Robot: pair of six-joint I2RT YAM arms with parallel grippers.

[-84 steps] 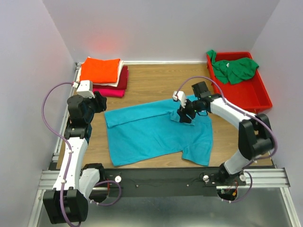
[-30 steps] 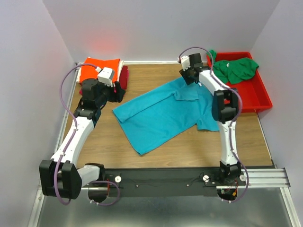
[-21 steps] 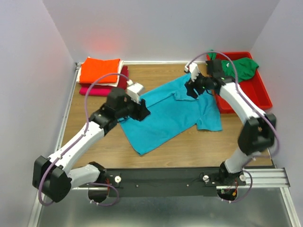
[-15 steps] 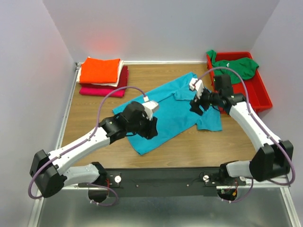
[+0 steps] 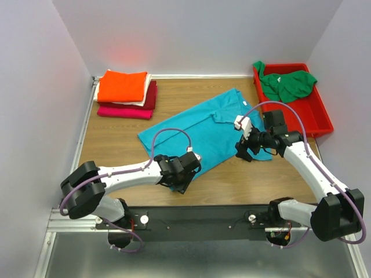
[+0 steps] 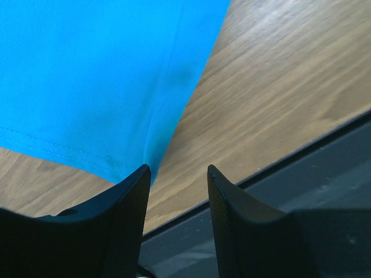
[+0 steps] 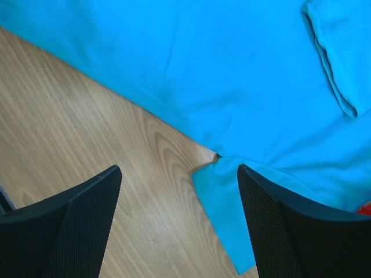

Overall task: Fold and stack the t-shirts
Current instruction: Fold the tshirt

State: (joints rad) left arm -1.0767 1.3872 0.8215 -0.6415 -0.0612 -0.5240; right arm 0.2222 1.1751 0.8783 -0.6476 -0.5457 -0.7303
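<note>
A teal t-shirt (image 5: 203, 127) lies spread flat and slanted across the middle of the table. My left gripper (image 5: 183, 184) is low at its near bottom corner and open. In the left wrist view the hem corner (image 6: 116, 156) lies just beside the left finger (image 6: 124, 220), with nothing between the jaws of that gripper (image 6: 178, 169). My right gripper (image 5: 242, 153) hangs wide open over the right armpit. In the right wrist view that gripper (image 7: 178, 169) shows the short sleeve (image 7: 232, 202) and bare wood between its fingers. A green t-shirt (image 5: 287, 84) lies crumpled in the bin.
Folded t-shirts are stacked at the back left: orange (image 5: 122, 86) on top, dark red (image 5: 149, 98) and magenta (image 5: 124, 112) under it. The red plastic bin (image 5: 322, 119) stands at the back right. The black front rail (image 6: 324, 174) runs close in front of my left fingers.
My left arm has swung from beside the folded stack down to the teal shirt's near corner. My right gripper has opened and drawn back from the folded-in far sleeve to the right sleeve.
</note>
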